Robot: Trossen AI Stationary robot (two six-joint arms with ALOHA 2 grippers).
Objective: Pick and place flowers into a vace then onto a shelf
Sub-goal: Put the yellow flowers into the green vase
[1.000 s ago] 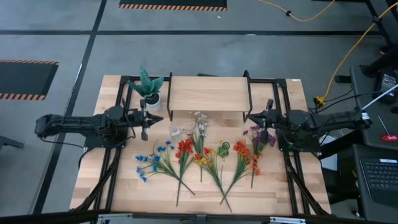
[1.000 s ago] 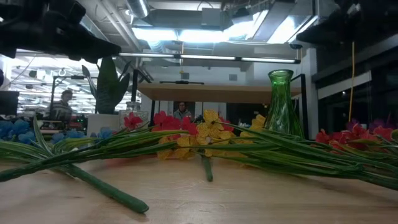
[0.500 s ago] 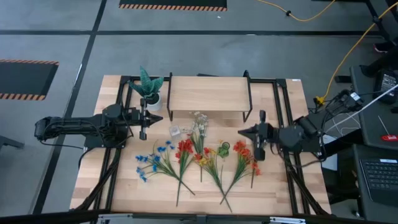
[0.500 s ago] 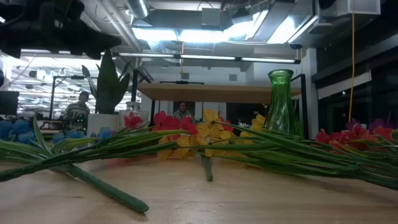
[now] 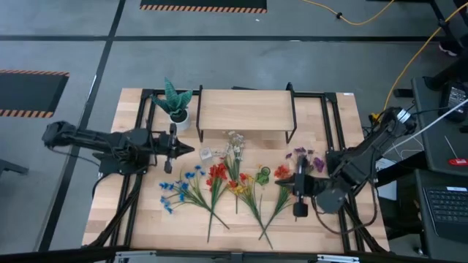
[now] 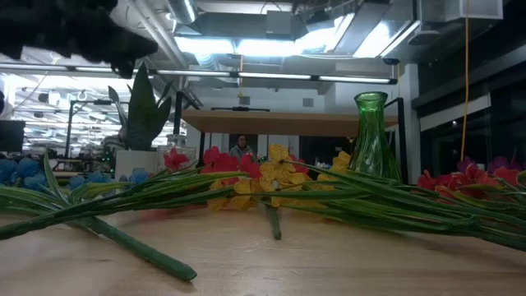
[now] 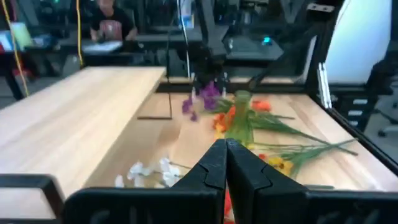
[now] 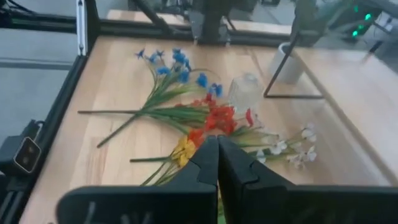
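Note:
The flowers (image 5: 234,183) lie flat in a fan on the table: blue (image 8: 180,65), red (image 8: 221,118), yellow (image 6: 275,177), orange (image 5: 287,179), purple (image 7: 205,99) and white (image 7: 146,171) blooms on green stalks. A green glass vase (image 7: 241,121) stands upright among them. The shelf (image 5: 245,109) stands at the far side. My left gripper (image 5: 189,150) is shut and hovers near the shelf's left leg. My right gripper (image 5: 285,187) is shut and hangs above the orange stems, pointing toward the table's left. In the wrist views each gripper, left (image 7: 225,146) and right (image 8: 217,142), shows its fingers closed together.
A spiky green plant in a white pot (image 5: 175,106) stands by the shelf's left end. A small clear glass vase (image 8: 244,93) stands near the white blooms. A black frame (image 5: 333,131) runs along both sides of the table. Bare board lies along the near edge (image 5: 146,226).
My right arm has swung from beside the purple blooms toward the table's near edge and somewhat to the left, and now stands over the orange stems, fingers still shut. My left gripper has shifted slightly toward the near edge. The flowers and vases have not moved.

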